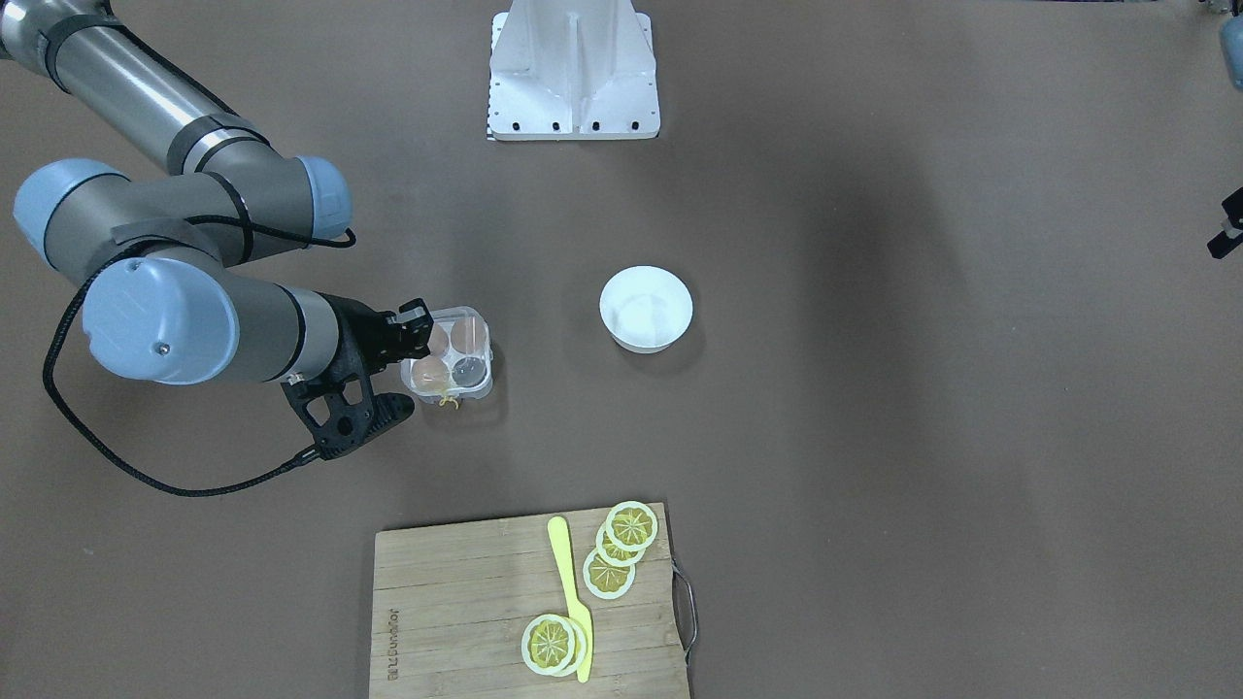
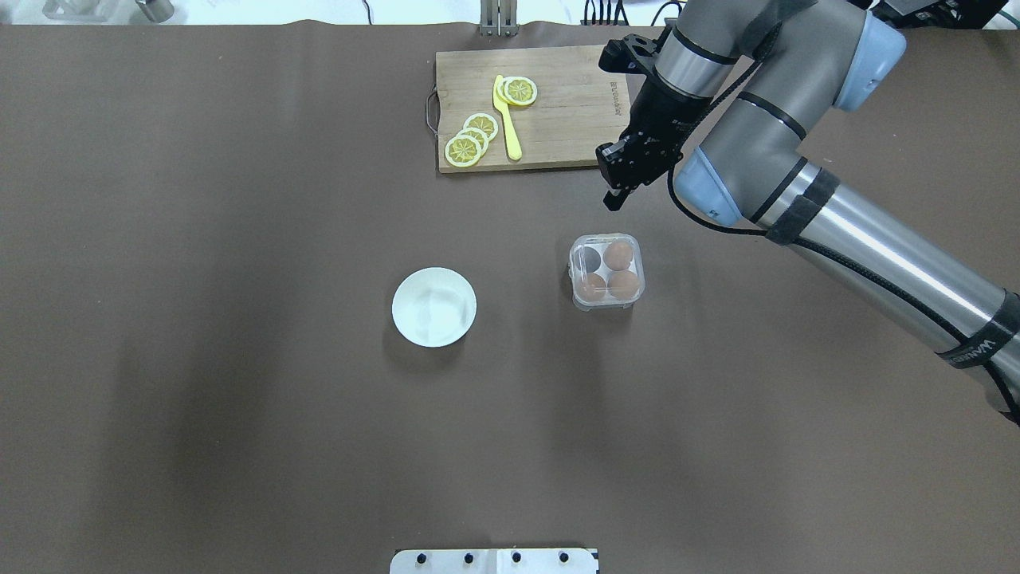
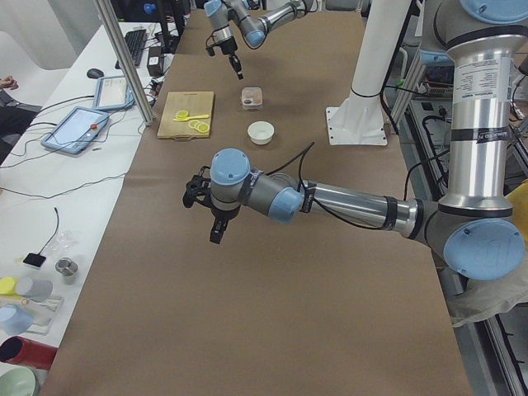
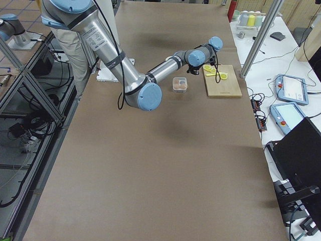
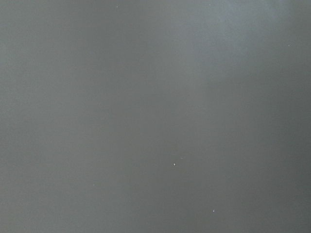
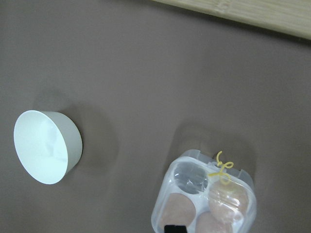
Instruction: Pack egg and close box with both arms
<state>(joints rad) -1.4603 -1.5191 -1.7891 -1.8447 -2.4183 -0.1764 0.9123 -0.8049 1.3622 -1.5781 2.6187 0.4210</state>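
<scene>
**Small clear plastic four-cell egg carton (image 2: 606,272) sitting closed beneath the right pincer**

The egg carton is resting on the brown desk (image 2: 239,239). Its transparent lid is lying down over three smooth tan-brown eggs (image 2: 618,255). The fourth cell is showing dark, and a yellow string (image 6: 221,167) is curling from one edge.

The black two-finger right pincer (image 2: 612,199) is hanging just above the carton, fingers drawn together and gripping nothing. It is on the side toward the bamboo cutting board (image 2: 558,119), where lemon slices (image 2: 472,139) and a yellow plastic knife (image 2: 508,131) are lying.

A round white bowl (image 2: 434,307) is sitting well apart, to the robot's left of the carton. The left pincer (image 3: 216,233) is hovering far down the desk; whether it is gaping I cannot tell.
</scene>
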